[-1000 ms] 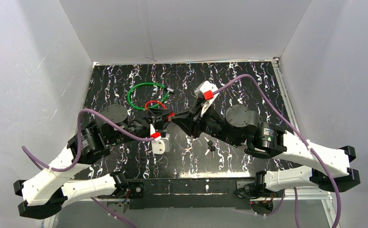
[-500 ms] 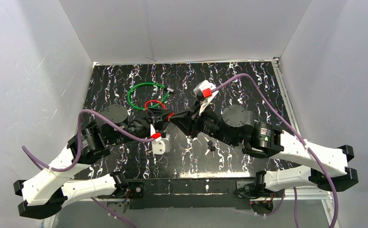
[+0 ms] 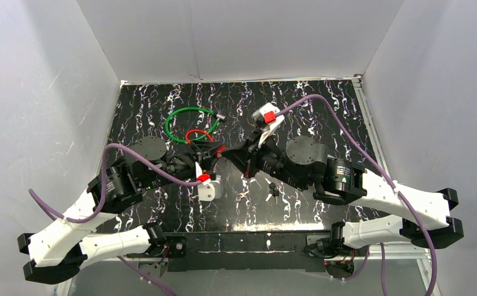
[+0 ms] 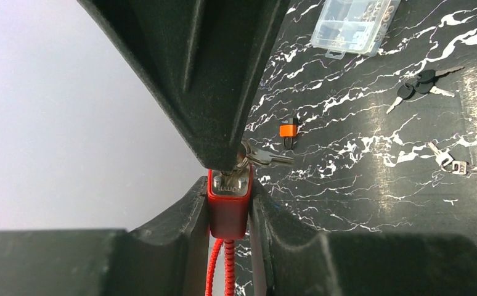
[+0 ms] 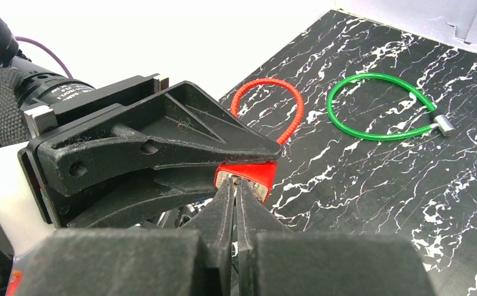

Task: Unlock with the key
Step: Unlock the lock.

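Note:
A red cable lock (image 3: 219, 148) is held above the table's middle, its red cable loop (image 3: 199, 134) trailing behind. My left gripper (image 4: 228, 196) is shut on the red lock body (image 4: 228, 209), one finger on each side. My right gripper (image 5: 235, 182) is shut at the lock's metal face (image 5: 251, 174), pinching the key that sits in it. The key is almost hidden between the fingers. A spare key on its ring (image 4: 267, 158) hangs beside the lock. The two grippers meet tip to tip in the top view.
A green cable lock (image 3: 190, 120) lies at the back left. Black keys (image 3: 273, 191) and silver keys (image 3: 243, 197) lie near the front middle. The left wrist view also shows a small orange padlock (image 4: 288, 130) and a clear plastic box (image 4: 354, 24).
My right arm has shifted a little to the left and its wrist has turned slightly at the lock. The left arm and the lock have stayed in place.

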Controlling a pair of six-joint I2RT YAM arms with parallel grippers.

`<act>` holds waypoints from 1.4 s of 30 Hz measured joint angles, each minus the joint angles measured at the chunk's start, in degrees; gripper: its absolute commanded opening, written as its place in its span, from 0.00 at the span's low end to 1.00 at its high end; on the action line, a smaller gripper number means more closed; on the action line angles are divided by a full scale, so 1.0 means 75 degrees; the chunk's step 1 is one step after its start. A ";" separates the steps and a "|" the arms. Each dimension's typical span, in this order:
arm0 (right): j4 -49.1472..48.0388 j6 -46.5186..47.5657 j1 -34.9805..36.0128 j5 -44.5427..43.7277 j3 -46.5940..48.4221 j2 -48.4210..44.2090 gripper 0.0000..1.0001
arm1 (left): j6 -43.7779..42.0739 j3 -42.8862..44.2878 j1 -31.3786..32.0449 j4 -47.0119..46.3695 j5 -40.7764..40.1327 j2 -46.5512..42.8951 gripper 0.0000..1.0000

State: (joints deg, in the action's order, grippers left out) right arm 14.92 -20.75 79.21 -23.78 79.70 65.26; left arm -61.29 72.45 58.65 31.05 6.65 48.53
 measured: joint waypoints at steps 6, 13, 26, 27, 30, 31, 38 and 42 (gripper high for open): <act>-0.0405 -0.1008 -0.0246 -0.0034 -0.0514 -0.0199 0.01 | -0.0439 -0.0443 0.0109 -0.0487 -0.0315 -0.0131 0.00; -0.0750 -0.2042 -0.0633 0.0133 -0.0965 -0.0391 0.01 | -0.1295 -0.0958 0.0404 -0.1177 -0.0976 -0.0173 0.00; -0.0966 -0.2073 -0.0763 0.0493 -0.0878 -0.0977 0.74 | -0.0248 -0.0400 0.0666 -0.1618 -0.1255 0.0275 0.00; -0.0951 -0.1972 -0.0763 0.0445 -0.0881 -0.1155 0.74 | 0.0060 -0.0224 0.0670 -0.1601 -0.1206 0.0321 0.00; -0.0943 -0.1630 -0.0760 0.0303 -0.0939 -0.1905 0.74 | 0.1251 0.0500 0.0663 -0.1371 -0.0938 0.0444 0.00; -0.0968 -0.1488 -0.0760 0.0247 -0.0992 -0.2219 0.74 | 0.1689 0.0812 0.0649 -0.1238 -0.0797 0.0503 0.00; -0.1043 -0.0010 -0.0769 0.0374 -0.1154 -0.3131 0.66 | 0.4757 0.2974 0.0438 -0.0491 0.0541 0.1132 0.00; -0.1116 0.0910 -0.0769 0.1189 -0.1504 -0.2823 0.68 | 0.6480 0.3638 -0.0074 -0.0205 0.1547 0.1479 0.00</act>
State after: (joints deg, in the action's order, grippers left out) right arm 6.55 -13.93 73.45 -14.86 68.42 44.09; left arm -12.69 99.74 58.10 29.51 18.25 59.62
